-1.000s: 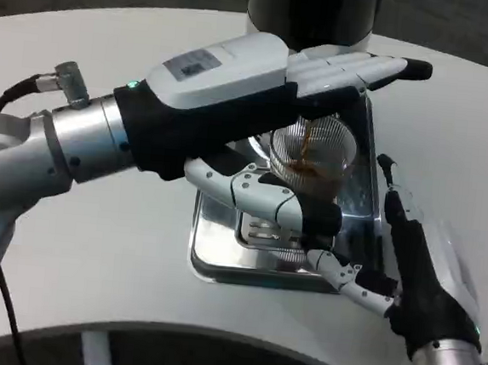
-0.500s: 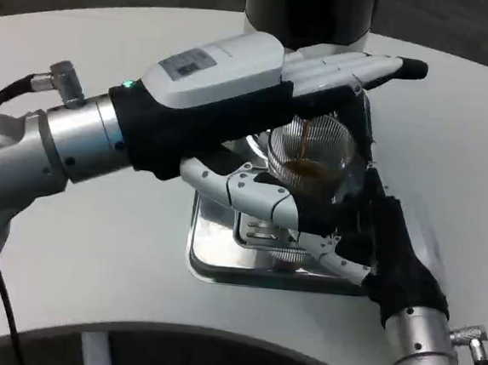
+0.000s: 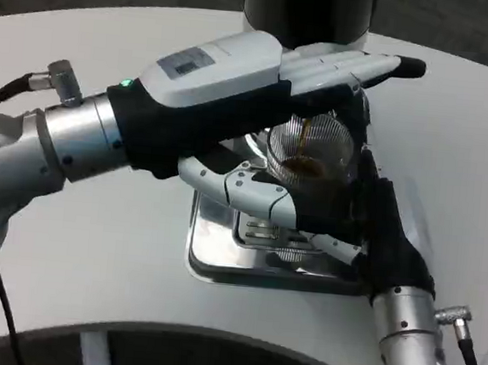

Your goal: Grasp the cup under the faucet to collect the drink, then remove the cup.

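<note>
- You are in the collecting step: the ribbed clear plastic cup (image 3: pixel 308 150) stands under the dark cylindrical drink dispenser (image 3: pixel 309 10), just beyond your left hand (image 3: pixel 261 90), with brown liquid in its bottom. A thin brown stream seems to run into it, though it is hard to be sure. By my reading the cup is far from full.
- Next you will need to end the pour and lift the cup straight up and away with a firm hold, keeping it level; a squeeze on such thin plastic could buckle it and spill.
- The shiny steel drip tray (image 3: pixel 212 248) lies under both hands, and the cup stands on it.
- Your left hand reaches across above the cup, long fingers flat and extended toward the dispenser's base, the thumb (image 3: pixel 247 191) curled below at the cup's near side. Whether it presses the tap or merely hovers, I cannot tell; it holds nothing that I can see.
- Your right hand (image 3: pixel 376 232) sits at the cup's right side, fingers (image 3: pixel 332 246) stretched toward its far side. It looks close to contact, but I cannot tell if it grips.
</note>
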Controlling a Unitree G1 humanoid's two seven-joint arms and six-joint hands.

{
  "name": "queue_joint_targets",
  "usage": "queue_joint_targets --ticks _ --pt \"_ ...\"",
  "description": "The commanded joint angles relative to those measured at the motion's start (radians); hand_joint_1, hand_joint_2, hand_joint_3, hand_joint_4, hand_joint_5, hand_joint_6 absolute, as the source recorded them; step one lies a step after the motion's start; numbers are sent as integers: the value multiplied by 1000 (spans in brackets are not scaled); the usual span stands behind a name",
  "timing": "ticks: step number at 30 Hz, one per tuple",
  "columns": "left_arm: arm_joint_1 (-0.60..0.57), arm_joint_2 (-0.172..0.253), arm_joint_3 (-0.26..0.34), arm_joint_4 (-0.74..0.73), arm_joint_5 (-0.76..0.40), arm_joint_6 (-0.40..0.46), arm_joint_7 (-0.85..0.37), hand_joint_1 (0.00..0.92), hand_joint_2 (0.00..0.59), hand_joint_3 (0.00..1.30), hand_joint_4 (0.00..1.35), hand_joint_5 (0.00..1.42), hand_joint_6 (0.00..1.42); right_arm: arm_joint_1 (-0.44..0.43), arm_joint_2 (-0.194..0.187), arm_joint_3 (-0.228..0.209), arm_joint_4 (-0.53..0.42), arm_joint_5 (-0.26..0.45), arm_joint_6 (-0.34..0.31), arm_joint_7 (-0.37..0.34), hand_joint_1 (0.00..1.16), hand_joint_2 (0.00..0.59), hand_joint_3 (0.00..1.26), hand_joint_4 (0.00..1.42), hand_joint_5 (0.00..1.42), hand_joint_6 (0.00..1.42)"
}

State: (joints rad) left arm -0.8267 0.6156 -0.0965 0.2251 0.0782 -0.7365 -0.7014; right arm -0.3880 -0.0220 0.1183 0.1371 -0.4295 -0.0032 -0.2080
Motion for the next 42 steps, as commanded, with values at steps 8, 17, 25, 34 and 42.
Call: queue_joint_targets --ticks 8,17,25,34,42 --pt "28 20 7 7 -10 -13 5 0 112 0 0 35 14 -34 15 12 68 16 -27 -45 729 212 0 0 0 75" --pt "70 -48 128 24 -125 -92 130 0 146 0 0 0 0 -37 19 18 80 20 -30 -49 752 208 0 27 26 114" --pt "104 -42 170 8 -117 -106 182 0 165 0 0 11 1 -56 31 11 128 54 -40 -55 771 206 0 82 79 172" --pt "143 -23 191 -12 -120 -93 188 0 168 0 0 19 5 -90 46 -4 219 110 -86 -66 891 201 165 378 387 530" --pt "159 -19 199 -20 -115 -86 188 0 170 0 0 21 6 -89 65 -10 249 106 -135 -129 1019 199 452 693 713 905"
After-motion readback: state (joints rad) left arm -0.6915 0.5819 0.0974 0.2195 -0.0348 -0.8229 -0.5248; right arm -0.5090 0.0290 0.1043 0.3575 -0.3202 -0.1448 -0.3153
